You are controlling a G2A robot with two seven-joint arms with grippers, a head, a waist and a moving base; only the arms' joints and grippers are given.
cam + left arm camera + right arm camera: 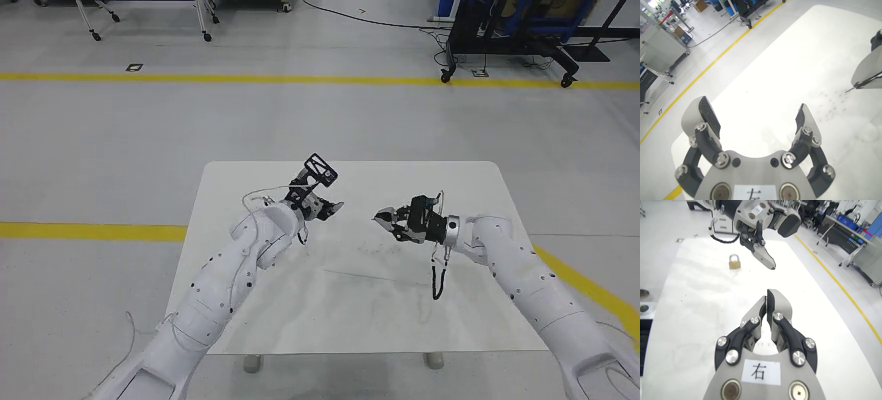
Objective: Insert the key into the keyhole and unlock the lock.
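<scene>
A small brass padlock point(734, 262) with a silver shackle stands upright on the white table point(350, 310), beyond the left gripper as the right wrist view shows it. My right gripper point(767, 294) is shut on a thin silver key point(765, 301), held above the table's middle. The key's tip point(849, 90) pokes out of that gripper in the left wrist view. My left gripper point(753, 106) hangs open and holds nothing. It faces the right gripper point(383, 218) across a short gap, with the left gripper point(328, 208) raised above the table. The lock sits apart from both grippers.
The table is bare apart from the padlock and faint scuff marks point(832, 106). Yellow floor lines point(300, 78) run beyond the table's far edge. Carts and shelving point(520, 40) stand well off at the room's back.
</scene>
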